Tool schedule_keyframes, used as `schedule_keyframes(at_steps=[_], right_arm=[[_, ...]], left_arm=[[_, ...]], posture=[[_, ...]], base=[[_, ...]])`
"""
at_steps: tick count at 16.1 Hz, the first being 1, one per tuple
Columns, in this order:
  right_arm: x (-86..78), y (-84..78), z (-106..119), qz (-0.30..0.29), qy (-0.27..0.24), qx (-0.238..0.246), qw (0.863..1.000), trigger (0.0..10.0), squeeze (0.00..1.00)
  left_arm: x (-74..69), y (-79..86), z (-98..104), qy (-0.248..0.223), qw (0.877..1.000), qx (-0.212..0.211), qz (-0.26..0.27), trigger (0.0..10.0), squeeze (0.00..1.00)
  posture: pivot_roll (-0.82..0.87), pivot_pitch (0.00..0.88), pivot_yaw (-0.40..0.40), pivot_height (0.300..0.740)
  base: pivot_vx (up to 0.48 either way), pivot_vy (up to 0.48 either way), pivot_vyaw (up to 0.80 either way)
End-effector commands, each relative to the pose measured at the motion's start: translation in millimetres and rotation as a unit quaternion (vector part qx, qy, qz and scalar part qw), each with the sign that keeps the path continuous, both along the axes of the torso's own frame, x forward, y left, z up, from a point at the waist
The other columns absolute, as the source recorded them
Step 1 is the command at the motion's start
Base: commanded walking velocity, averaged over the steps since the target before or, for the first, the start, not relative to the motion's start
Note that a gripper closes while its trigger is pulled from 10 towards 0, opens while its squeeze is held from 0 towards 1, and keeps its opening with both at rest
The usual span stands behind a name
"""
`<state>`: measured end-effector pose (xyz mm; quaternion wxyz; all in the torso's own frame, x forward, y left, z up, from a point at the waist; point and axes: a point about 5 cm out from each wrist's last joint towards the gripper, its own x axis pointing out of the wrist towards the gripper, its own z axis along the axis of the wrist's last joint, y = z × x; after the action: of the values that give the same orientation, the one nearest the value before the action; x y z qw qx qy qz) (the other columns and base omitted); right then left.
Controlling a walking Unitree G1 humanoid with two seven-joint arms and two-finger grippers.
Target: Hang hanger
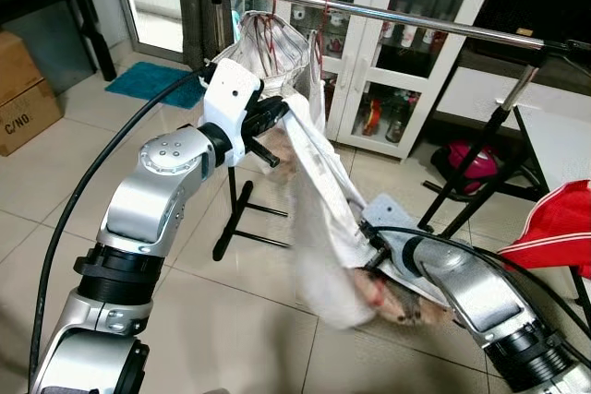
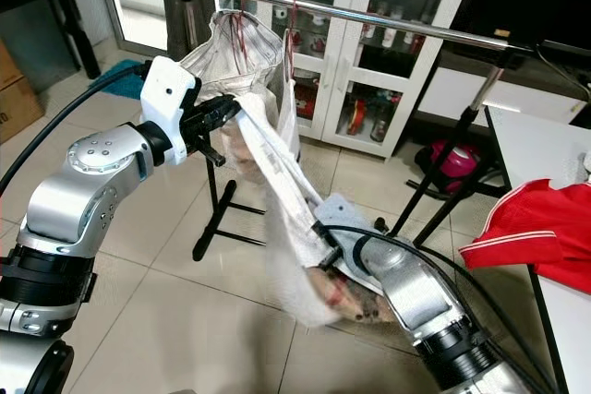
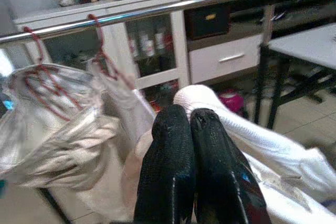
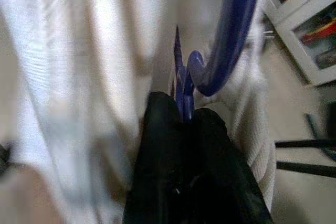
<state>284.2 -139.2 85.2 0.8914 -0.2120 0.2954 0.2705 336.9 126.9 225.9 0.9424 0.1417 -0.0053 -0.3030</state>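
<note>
A: Where do we stand with the blue plastic hanger (image 4: 220,51)?

B: We have it low in our right gripper (image 4: 184,109), jaws clamped on its hook, with the white knitted garment (image 1: 319,228) draped over it. It sits well below the long chrome clothes rail (image 1: 416,23).

A: And our left gripper (image 3: 190,124)?

B: Raised near the rail, jaws pressed together on a thick fold of the same white garment, so the cloth stretches between our two arms.

A: How do we do this step well?

B: We judge that the hook has to rise above the rail and come down over a bare stretch of it, to the robot's right of the red wire hangers (image 1: 271,29) and the pale grey garment (image 1: 268,48) already hung there. We keep the hook's open side turned toward the rail, and let the left arm carry slack so the cloth does not drag the hanger sideways. We part the right jaws only when the hook bears weight.

A: Any writing?

B: On the brown cardboard box (image 1: 26,89) we read "C/NO"; the bottle labels inside the white glass-door cabinet (image 1: 406,71) are too small to read.
</note>
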Motion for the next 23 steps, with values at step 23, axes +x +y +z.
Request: schedule_keyframes(at_steps=[23], right_arm=[[-17.1,21.0,67.5,0.096,-0.080,0.256,0.959,0.0,0.00]], left_arm=[[-7.8,6.0,-21.3,0.015,0.993,0.104,-0.044,0.0,0.00]], posture=[[-0.07,0.000,-0.037,0.740]], base=[[0.000,0.000,0.00]])
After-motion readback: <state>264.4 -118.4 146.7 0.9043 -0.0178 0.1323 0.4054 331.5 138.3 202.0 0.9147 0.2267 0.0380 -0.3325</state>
